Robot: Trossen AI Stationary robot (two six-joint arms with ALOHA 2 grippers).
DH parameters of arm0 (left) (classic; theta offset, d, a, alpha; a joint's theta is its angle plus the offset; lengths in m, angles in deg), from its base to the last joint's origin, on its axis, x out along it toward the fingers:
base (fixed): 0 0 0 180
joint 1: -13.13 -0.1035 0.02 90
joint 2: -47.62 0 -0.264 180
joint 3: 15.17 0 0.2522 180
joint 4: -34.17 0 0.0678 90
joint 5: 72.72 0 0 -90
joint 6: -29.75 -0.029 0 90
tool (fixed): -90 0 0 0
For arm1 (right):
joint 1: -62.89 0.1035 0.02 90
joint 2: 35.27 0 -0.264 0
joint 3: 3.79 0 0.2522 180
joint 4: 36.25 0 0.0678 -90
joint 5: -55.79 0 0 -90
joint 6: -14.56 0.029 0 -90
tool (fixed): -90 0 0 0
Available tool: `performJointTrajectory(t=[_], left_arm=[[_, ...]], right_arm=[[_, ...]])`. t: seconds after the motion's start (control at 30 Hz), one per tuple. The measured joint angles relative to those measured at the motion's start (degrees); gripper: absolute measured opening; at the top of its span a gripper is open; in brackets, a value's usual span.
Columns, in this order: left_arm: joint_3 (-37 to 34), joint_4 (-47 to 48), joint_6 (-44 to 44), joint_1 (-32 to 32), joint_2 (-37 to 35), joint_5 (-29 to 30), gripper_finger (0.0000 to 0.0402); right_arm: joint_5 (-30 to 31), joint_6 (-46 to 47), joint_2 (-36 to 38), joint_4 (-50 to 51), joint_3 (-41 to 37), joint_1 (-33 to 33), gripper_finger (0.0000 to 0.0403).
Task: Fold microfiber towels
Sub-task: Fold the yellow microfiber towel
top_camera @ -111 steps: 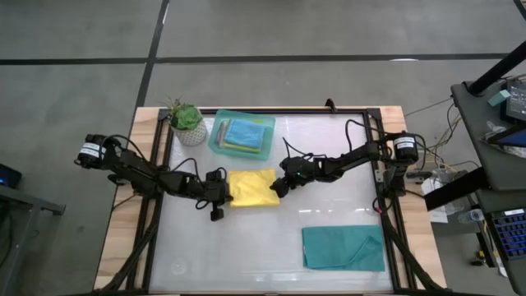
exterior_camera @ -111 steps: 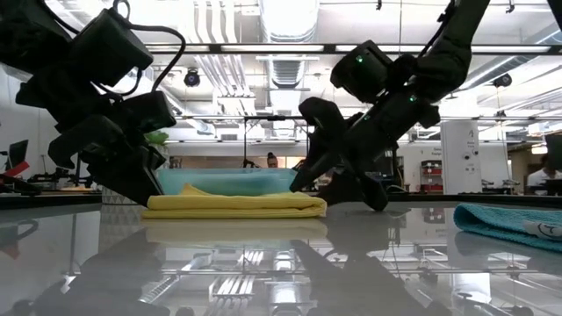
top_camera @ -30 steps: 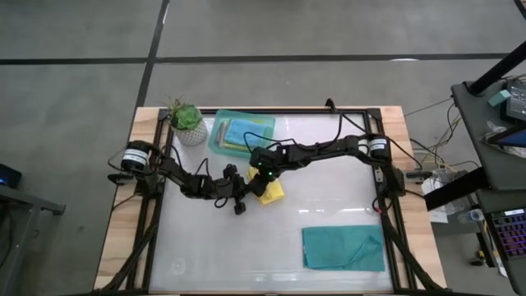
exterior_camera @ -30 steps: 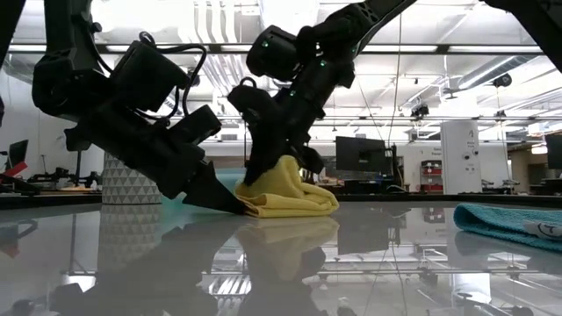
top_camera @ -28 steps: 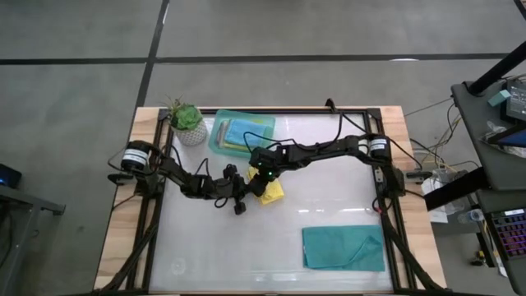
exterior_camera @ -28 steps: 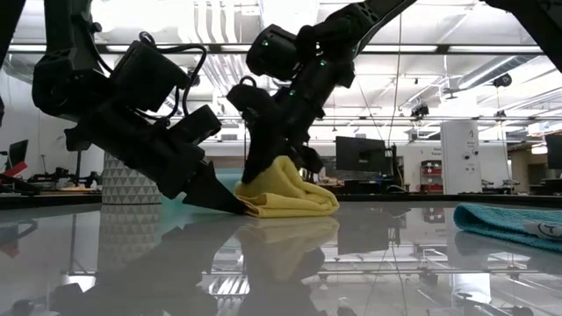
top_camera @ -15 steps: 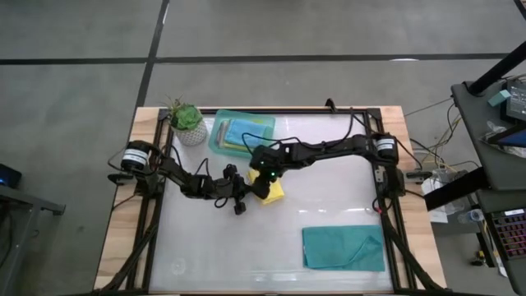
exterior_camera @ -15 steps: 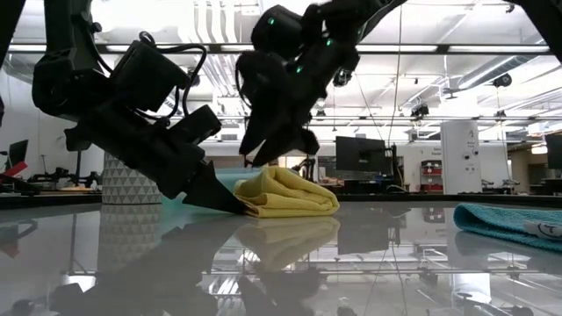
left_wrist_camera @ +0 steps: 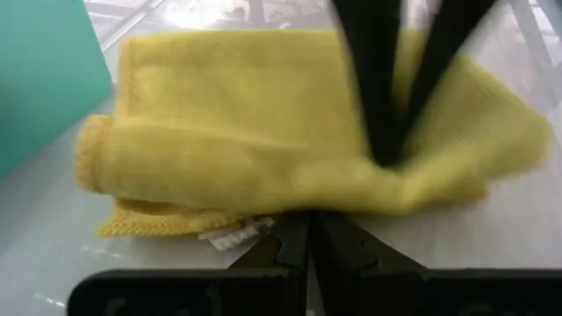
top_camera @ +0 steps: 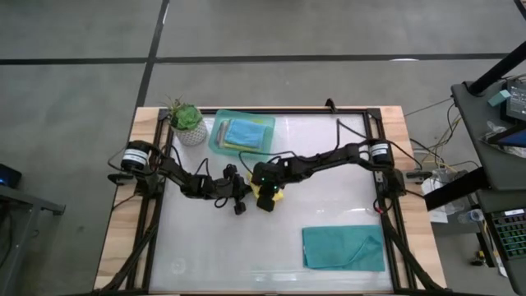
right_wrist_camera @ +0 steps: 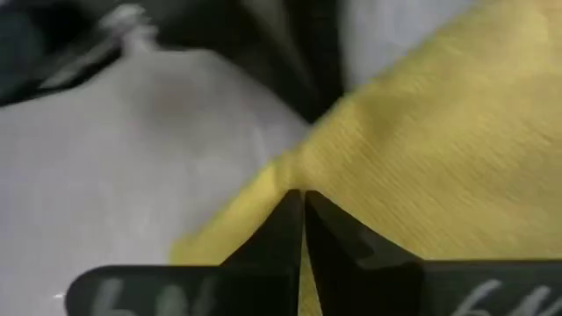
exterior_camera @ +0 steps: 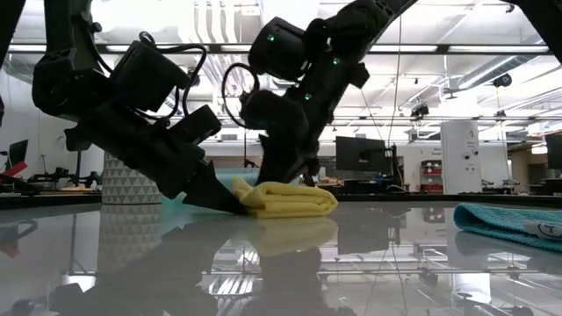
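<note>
A yellow microfiber towel (exterior_camera: 287,200) lies folded into a small thick pad in the table's middle, and the right gripper hides most of it in the high view. My left gripper (left_wrist_camera: 312,235) is shut, with its tips at the towel's left edge. My right gripper (right_wrist_camera: 303,204) is shut and stands on top of the towel. A teal towel (top_camera: 343,247) lies spread flat near the front right. Other folded towels sit in the mint-green tray (top_camera: 220,140) at the back. My left gripper slants down from the table's left. Its shut fingertips (exterior_camera: 230,204) meet the yellow towel's left edge (left_wrist_camera: 230,233) at the table, by the white tag. I cannot tell whether a layer is caught between them. My right gripper presses its shut fingertips (left_wrist_camera: 386,149) down on the towel's top fold (left_wrist_camera: 351,180), slanting down from the far right. The fold is dented under the tips. The towel lies on the table.
A small potted plant (top_camera: 186,121) stands at the back left beside the tray. Black frame rails (top_camera: 156,205) run along the table's sides. Bare white tabletop lies in front of the yellow towel and to the left of the teal one.
My right gripper has let go of the yellow towel's raised fold, opened and lifted. It then shut and came down toward the table's near edge onto the towel. The towel's hump has dropped and now lies as a flatter pad.
</note>
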Motion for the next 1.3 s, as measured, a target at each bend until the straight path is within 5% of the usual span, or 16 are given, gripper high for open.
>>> performJointTrajectory(t=[0.23,0.53,0.77,1.0,1.13,1.3], left_arm=[[-0.42,2.08,-0.04,0.02,-1.79,-0.56,0.0000],[-0.68,18.15,-0.45,0.02,-16.45,-3.35,0.0000],[-0.81,16.06,-6.18,-0.01,-22.37,-2.97,0.0000],[-0.81,10.77,-7.40,-0.95,-20.72,-2.78,0.0000],[-0.81,6.76,-7.34,-1.90,-17.35,-2.80,0.0000],[-0.37,0.08,-7.32,-3.37,-11.63,-2.80,0.0000]], right_arm=[[-2.98,1.20,-3.62,-4.64,-0.11,1.42,0.0011],[-1.33,-1.46,-3.33,-4.38,-0.22,1.68,0.0011],[-0.44,-5.57,1.54,-2.70,-0.43,2.17,0.0011],[-0.88,-11.56,6.61,-2.41,-3.48,3.55,0.0011],[-1.15,-13.91,8.71,-10.69,-9.10,4.47,0.0009],[-2.12,-15.19,8.39,-34.82,-20.39,4.80,0.0009]])
